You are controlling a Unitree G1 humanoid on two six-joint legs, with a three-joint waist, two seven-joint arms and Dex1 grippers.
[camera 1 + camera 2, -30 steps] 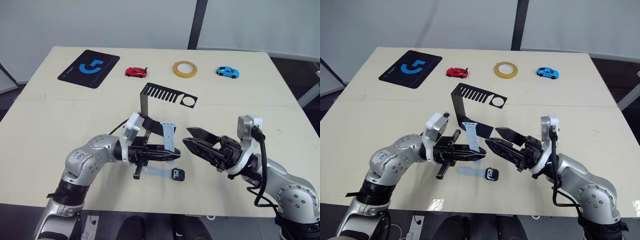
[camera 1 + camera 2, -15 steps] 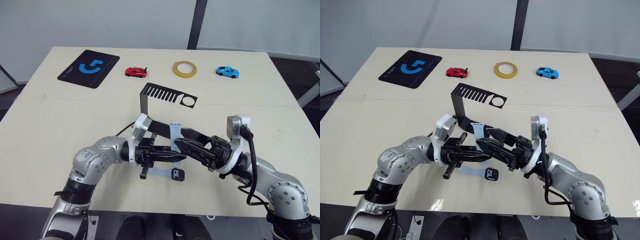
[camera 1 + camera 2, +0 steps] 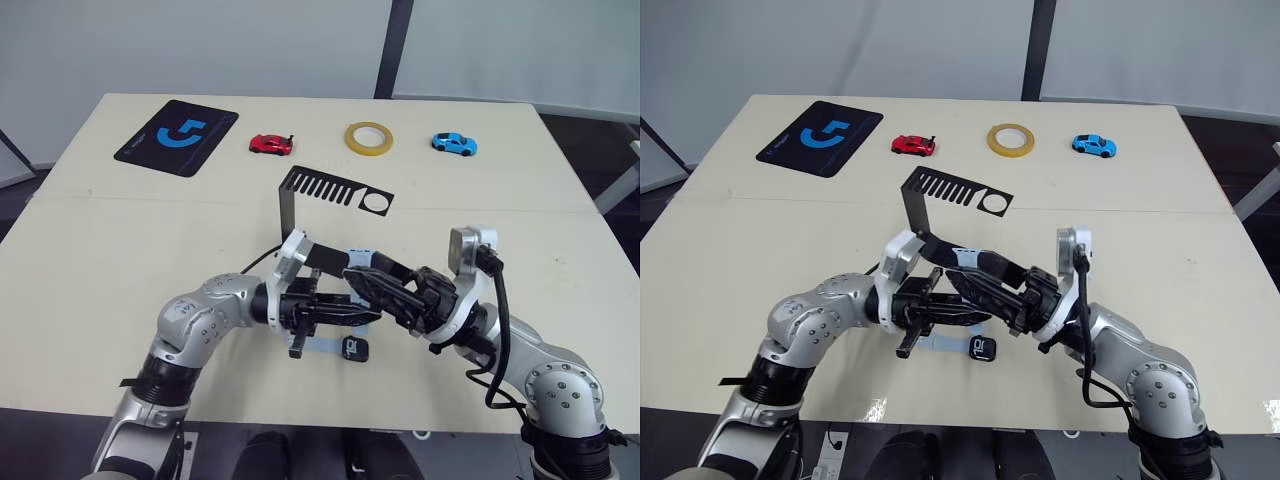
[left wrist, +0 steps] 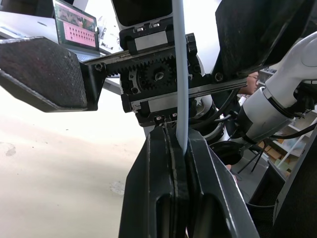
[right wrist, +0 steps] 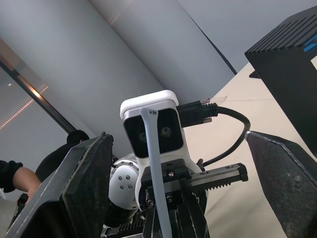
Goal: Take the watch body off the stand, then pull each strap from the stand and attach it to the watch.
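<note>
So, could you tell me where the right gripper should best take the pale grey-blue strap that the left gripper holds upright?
Probably the pale grey-blue strap's free upper length, above the left gripper's shut fingers. The right gripper is open, fingers either side, facing its thin edge.

On your table [image 3: 760,240] the stand [image 3: 940,205] rests upright near the middle, its slotted top plate with the round hole pointing toward the right arm's side. In front of it the two grippers meet: your left gripper [image 3: 965,312] reaches in from the left, your right gripper [image 3: 962,283] from the right, their black fingers overlapping above the tabletop. A bit of pale strap [image 3: 958,258] shows between them. Below them lies the watch body [image 3: 983,348] with another pale strap [image 3: 940,345] joined to its left side, flat on the table. Along the far edge you have a black mat [image 3: 820,137], a red toy car [image 3: 912,145], a tape roll [image 3: 1010,138] and a blue toy car [image 3: 1094,145].
</note>
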